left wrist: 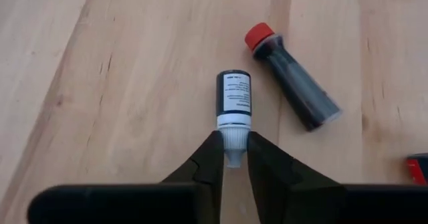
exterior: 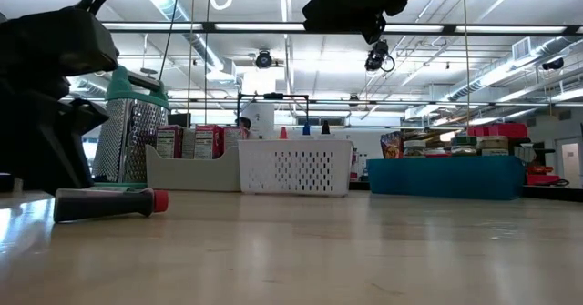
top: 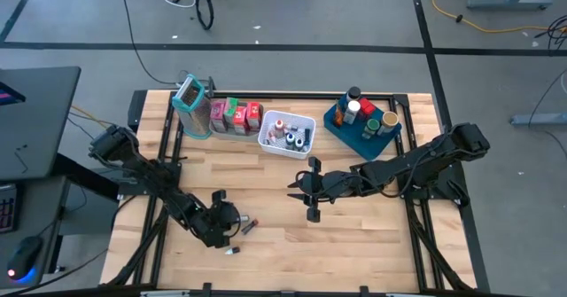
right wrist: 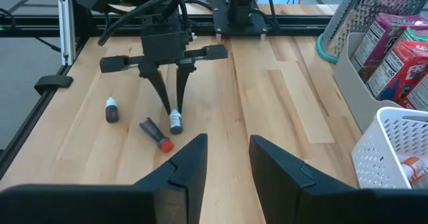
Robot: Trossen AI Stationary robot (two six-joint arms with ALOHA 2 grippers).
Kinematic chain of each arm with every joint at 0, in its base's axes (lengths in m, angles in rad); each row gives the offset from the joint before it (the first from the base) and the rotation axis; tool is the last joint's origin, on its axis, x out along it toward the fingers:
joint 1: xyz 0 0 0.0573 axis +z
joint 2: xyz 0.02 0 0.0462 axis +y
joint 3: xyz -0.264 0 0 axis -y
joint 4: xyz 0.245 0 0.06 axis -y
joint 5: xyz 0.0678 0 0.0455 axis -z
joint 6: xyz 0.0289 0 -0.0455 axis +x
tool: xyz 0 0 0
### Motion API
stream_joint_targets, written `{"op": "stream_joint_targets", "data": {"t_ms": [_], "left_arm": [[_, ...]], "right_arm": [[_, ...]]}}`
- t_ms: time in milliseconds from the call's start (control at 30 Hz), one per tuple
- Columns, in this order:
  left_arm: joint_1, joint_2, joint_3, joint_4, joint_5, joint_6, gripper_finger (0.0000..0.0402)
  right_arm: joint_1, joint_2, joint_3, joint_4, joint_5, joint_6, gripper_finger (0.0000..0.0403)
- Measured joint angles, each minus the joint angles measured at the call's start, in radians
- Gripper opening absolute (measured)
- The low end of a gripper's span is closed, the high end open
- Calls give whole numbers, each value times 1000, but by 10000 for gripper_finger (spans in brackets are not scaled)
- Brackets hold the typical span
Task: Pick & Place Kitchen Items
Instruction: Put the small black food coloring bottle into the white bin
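Pick step: left gripper (left wrist: 231, 156) is down on the bench (top: 372, 235), jaws clamped on the white cap of a small dark bottle (left wrist: 233, 102) lying beside the red-capped tube (left wrist: 292, 75); next lift and carry; right gripper (right wrist: 227, 154) waits mid-bench, jaws apart.

wooden table (top: 372, 217) with bottles (top: 232, 250), containers (top: 285, 134)

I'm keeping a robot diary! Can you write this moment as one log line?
left gripper: shut on small dark white-capped bottle lying on wooden table | red-capped dark tube: beside it | right gripper: open, waiting
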Motion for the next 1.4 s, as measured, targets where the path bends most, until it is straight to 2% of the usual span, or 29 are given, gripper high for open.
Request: {"op": "stream_joint_targets", "data": {"t_ms": [67,367,500,600,800,967,1067,1267,1333,1400], "left_arm": [[0,0,0,0,-2,15,67],[0,0,0,0,-24,36,156],[0,0,-21,22,-30,36,173],[0,0,-64,100,-27,50,175],[0,-1,-157,290,-34,160,174],[0,-1,-184,351,-26,203,167],[0,-1,-191,364,-21,243,146],[0,1,-197,401,-5,245,77],[0,2,-197,403,-50,215,58],[1,2,-197,398,-134,178,56]], "right_arm": [[0,0,0,0,0,0,123],[0,0,-1,0,0,-1,123],[0,0,-1,0,0,-2,123],[0,0,-1,0,0,-2,123],[0,0,-1,0,1,-3,123],[0,0,-1,0,1,-3,123],[0,0,-1,0,1,-3,123],[0,0,-1,0,1,-3,123],[0,0,-1,0,1,-3,123],[0,0,-1,0,1,-3,123]]}}
